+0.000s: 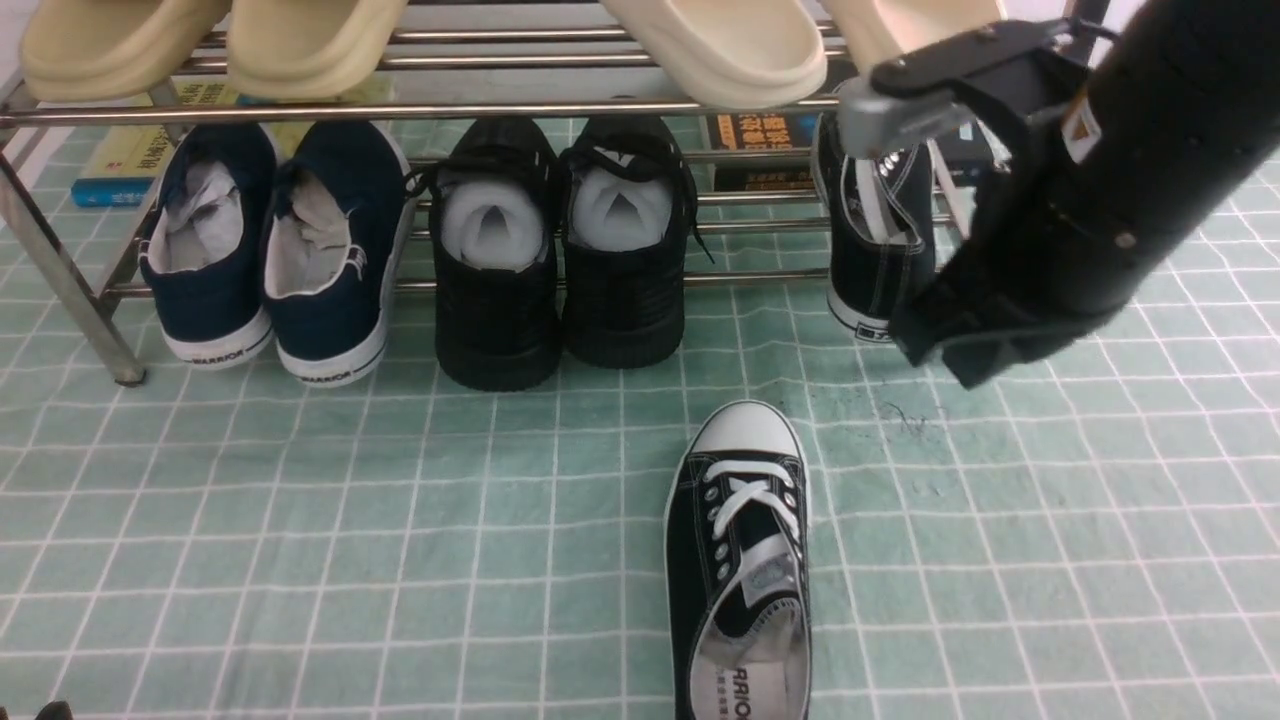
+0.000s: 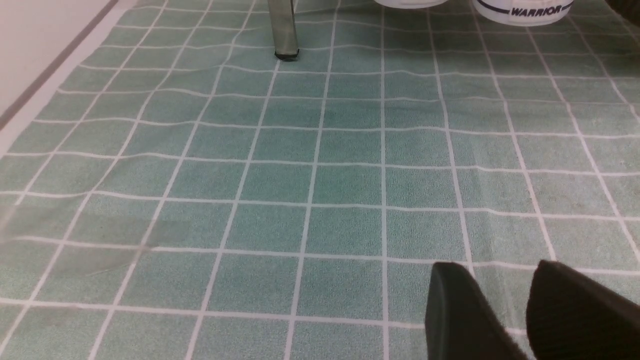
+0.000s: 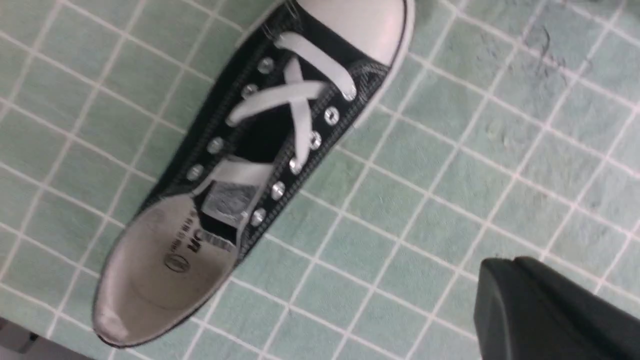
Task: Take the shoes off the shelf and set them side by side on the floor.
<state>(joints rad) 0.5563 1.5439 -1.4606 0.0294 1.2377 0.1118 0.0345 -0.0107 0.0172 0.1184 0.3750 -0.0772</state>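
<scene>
I saw the green floor (image 1: 300,520) with white lines going all over it. On the far side stood the shelf (image 1: 500,108). My right arm (image 1: 1120,180) hung big and black on the right, in front of the shelf.

The near shoe (image 1: 740,540) lay on the floor, a bit right of the middle, with its toe pointing at the shelf. The far shoe (image 1: 880,250) sat on the low bars at the right end of the shelf. Its heel faced me, and my right arm hid part of it. A blue pair (image 1: 270,250) and a black pair (image 1: 560,250) were to its left.

The right gripper (image 3: 500,285) was closed tight with nothing in it, just in front of the far shoe. The left gripper (image 2: 512,305) was open a little and empty, low over the floor on the left.
</scene>
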